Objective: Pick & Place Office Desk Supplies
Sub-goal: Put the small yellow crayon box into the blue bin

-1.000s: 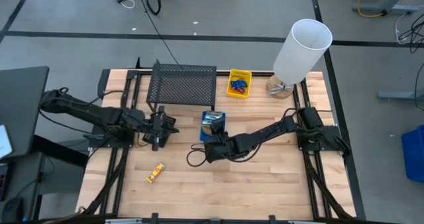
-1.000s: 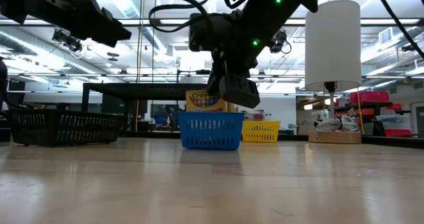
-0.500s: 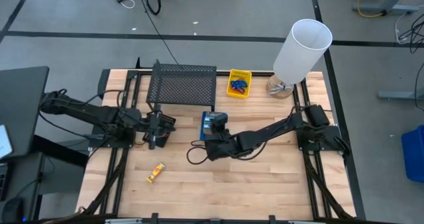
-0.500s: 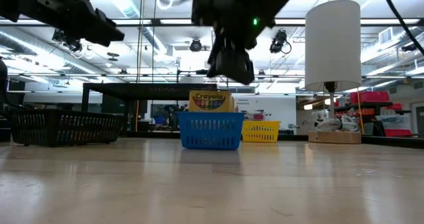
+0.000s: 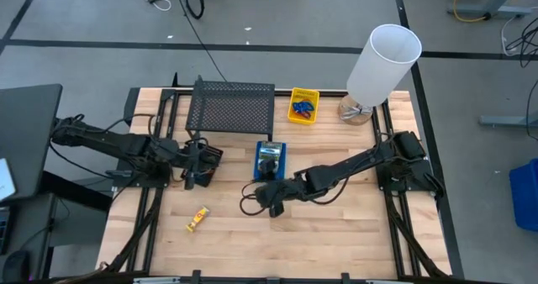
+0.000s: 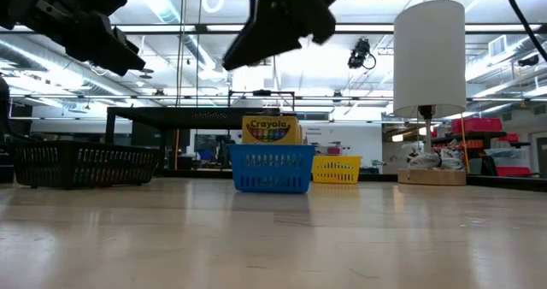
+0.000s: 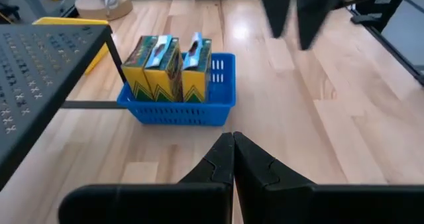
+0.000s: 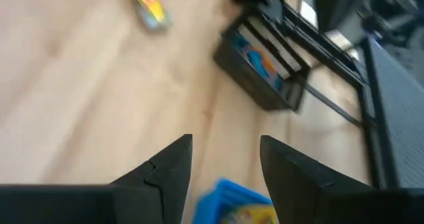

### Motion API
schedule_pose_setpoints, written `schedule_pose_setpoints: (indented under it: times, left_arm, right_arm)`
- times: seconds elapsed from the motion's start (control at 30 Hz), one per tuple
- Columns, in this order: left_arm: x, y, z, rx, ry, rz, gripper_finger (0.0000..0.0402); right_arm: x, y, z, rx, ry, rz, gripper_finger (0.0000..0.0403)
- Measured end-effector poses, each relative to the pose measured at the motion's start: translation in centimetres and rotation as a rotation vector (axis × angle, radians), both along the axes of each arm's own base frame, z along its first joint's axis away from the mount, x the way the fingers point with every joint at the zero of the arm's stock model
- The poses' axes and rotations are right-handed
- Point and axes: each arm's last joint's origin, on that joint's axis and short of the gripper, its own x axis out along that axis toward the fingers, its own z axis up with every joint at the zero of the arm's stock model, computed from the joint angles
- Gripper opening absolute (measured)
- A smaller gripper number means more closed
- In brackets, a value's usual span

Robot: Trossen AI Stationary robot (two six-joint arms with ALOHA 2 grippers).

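Note:
A blue bin (image 5: 270, 160) stands mid-table with yellow-and-green crayon boxes (image 7: 169, 68) upright in it. A small yellow bottle lies flat on the wood near the front left. My right gripper (image 8: 224, 161) hovers open and empty above the table, just nearer than the blue bin (image 8: 232, 201). My left gripper (image 7: 233, 151) is shut on nothing and raised at the left, pointing toward the blue bin. Beside it sits a black bin (image 8: 265, 71) holding orange and blue loops. At the far edge a yellow bin (image 5: 303, 105) holds blue loops.
A black wire-mesh rack (image 5: 231, 107) stands at the far left of the table, close to the left arm. A tall white cylinder (image 5: 382, 61) on a wooden base is at the far right. Bare wood lies along the near edge.
My right gripper has let go of a crayon box, risen clear of the blue bin and drawn back toward the near edge, tipping up from pointing steeply down. The crayon box stays upright in the blue bin. My left gripper has drawn slightly toward the left edge.

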Motion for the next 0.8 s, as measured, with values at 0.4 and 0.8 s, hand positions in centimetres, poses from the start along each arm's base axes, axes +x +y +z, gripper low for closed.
schedule_pose_setpoints:
  times: [0.4,0.8]
  left_arm:
    - [-1.1,-0.1,-6.4,-0.155,-0.219,-0.087,0.0005]
    - [-1.3,-0.4,-5.2,-0.033,-0.336,-0.13,0.0005]
  right_arm:
    - [0.3,0.9,0.4,0.084,-0.044,0.092,0.0185]
    - [4.1,0.4,-3.9,0.372,-0.05,0.315,0.0176]
